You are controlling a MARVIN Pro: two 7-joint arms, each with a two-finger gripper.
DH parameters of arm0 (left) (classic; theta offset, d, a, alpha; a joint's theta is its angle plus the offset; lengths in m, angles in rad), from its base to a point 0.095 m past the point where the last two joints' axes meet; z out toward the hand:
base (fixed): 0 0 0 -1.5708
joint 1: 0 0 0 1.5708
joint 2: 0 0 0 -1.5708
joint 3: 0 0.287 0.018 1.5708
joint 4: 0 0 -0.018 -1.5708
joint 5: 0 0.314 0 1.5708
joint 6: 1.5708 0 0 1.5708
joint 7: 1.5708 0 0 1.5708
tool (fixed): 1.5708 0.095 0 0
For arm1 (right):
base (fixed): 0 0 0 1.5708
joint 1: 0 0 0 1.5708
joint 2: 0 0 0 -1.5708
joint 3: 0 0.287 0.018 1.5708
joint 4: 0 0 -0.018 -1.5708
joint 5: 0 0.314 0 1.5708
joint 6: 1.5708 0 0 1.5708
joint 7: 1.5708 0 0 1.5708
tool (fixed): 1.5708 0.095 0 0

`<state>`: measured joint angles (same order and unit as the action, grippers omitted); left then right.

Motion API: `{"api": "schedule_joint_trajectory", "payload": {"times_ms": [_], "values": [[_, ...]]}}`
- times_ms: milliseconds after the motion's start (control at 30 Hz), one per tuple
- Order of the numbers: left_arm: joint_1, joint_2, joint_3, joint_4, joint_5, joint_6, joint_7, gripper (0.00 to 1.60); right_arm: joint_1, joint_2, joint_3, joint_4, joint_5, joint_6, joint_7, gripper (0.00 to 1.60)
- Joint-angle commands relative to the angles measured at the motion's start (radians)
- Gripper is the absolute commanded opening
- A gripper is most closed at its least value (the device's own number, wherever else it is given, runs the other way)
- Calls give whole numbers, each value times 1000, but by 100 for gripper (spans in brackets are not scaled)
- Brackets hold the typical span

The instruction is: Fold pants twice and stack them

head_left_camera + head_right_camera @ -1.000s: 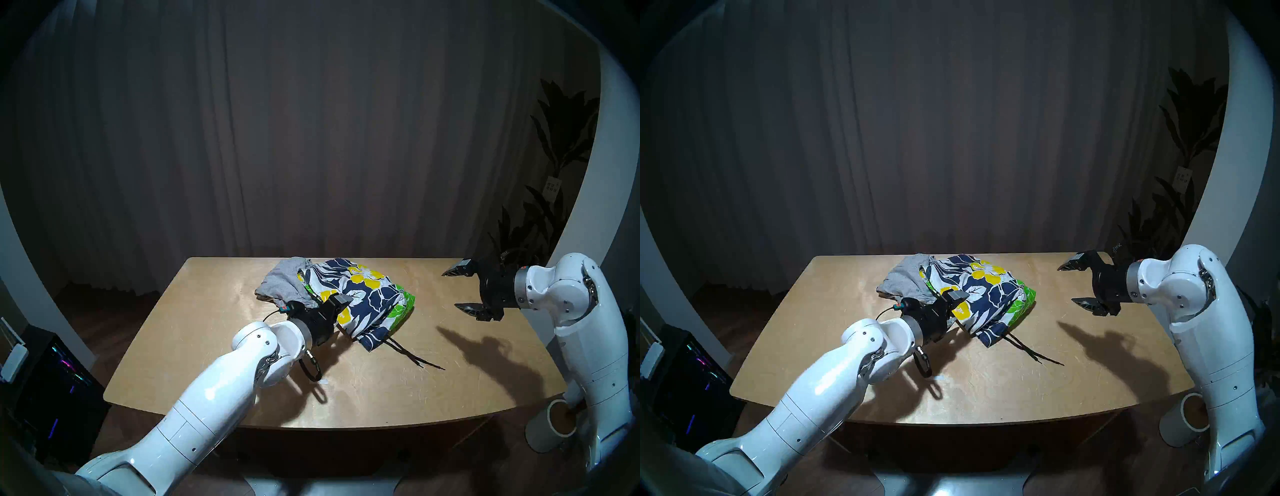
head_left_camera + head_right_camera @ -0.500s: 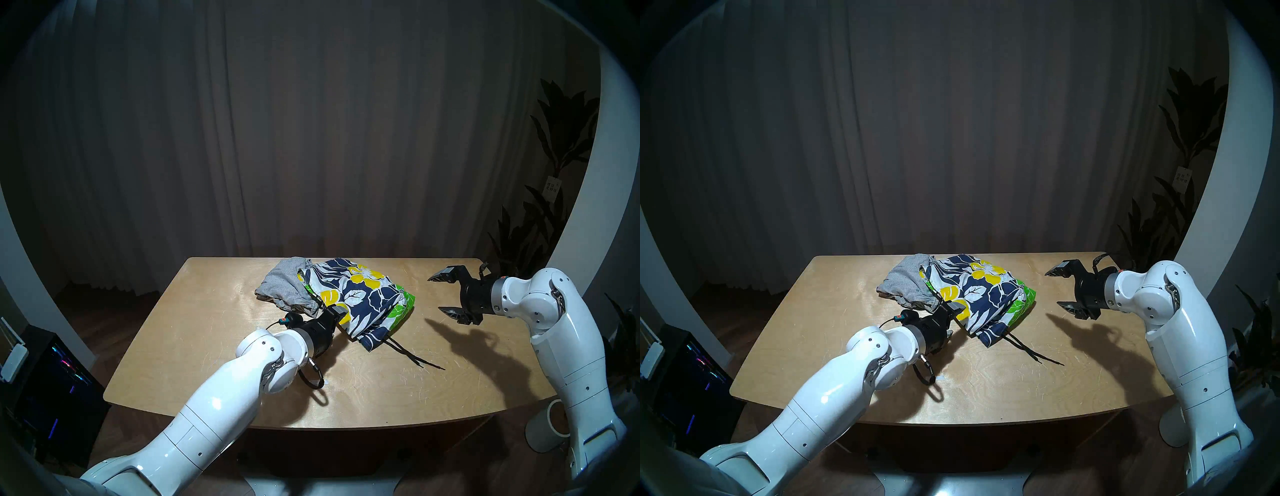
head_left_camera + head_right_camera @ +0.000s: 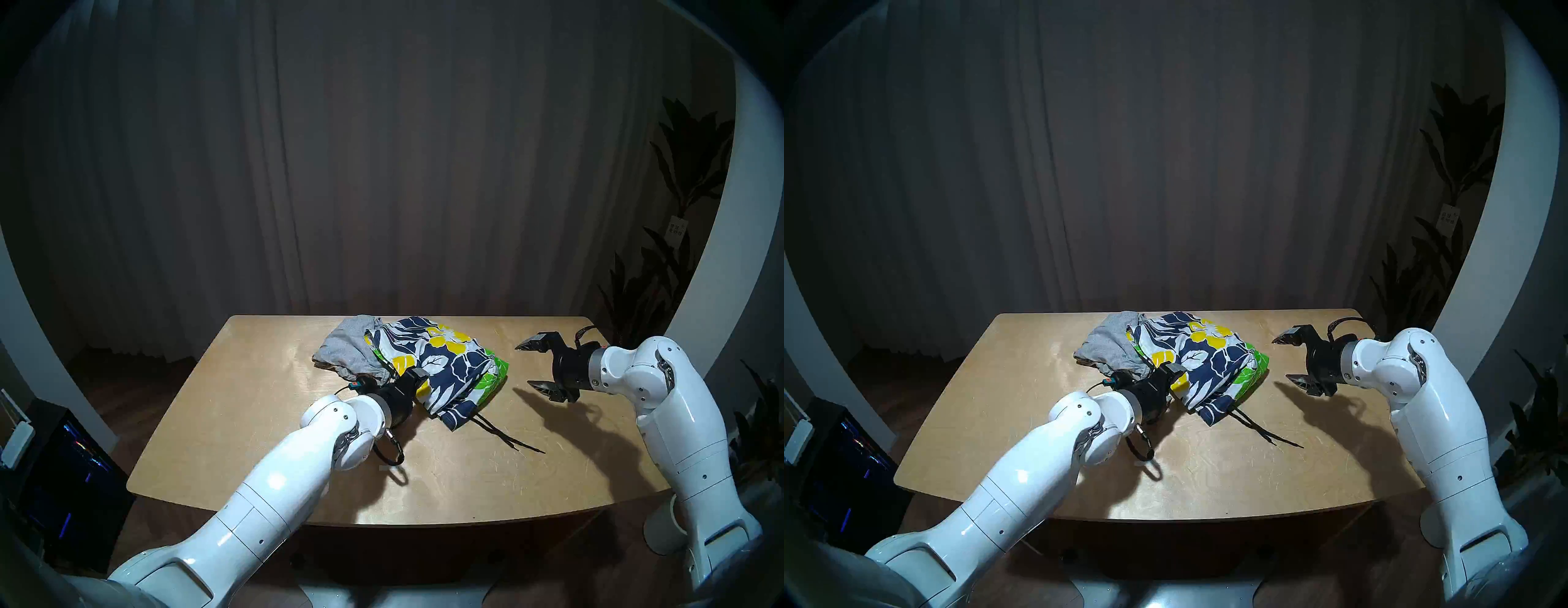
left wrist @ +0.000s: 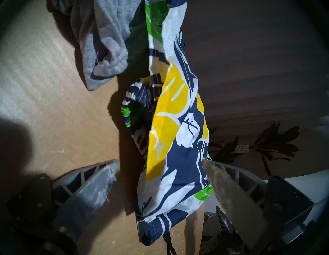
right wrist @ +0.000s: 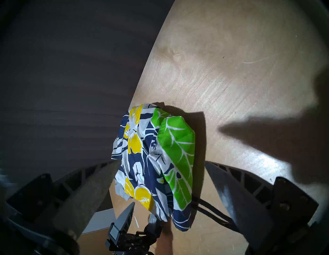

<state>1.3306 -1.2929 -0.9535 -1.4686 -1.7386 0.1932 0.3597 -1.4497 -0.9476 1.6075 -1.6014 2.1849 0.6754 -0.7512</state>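
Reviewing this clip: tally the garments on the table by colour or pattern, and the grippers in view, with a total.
Grey shorts: 1
Navy-white floral shorts with black drawstring: 1
Grippers, both open: 2, left gripper and right gripper
Total: 2 garments on the table, 2 grippers, 4 things in all.

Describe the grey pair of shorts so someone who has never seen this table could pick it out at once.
On the wooden table, look at the crumpled heap of cloth near the far edge. The grey shorts form its left part, partly tucked under the floral shorts. They are plain heather grey, with no print and no drawstring showing.
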Motion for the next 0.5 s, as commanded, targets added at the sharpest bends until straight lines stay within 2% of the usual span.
{"api": "schedule_joint_trajectory", "payload": {"times_ms": [0, 300, 467], "values": [[-19, -14, -8, 7, -2, 3, -61, 160, 7, -18, 2, 18, -4, 16, 49, 160], [-10, 3, -6, 23, 12, 20, -166, 160, 48, -56, -33, 113, -47, 30, 93, 160], [-23, -7, -1, 47, 26, 25, -186, 160, 73, -73, -55, 161, -72, 27, 115, 160]]}}
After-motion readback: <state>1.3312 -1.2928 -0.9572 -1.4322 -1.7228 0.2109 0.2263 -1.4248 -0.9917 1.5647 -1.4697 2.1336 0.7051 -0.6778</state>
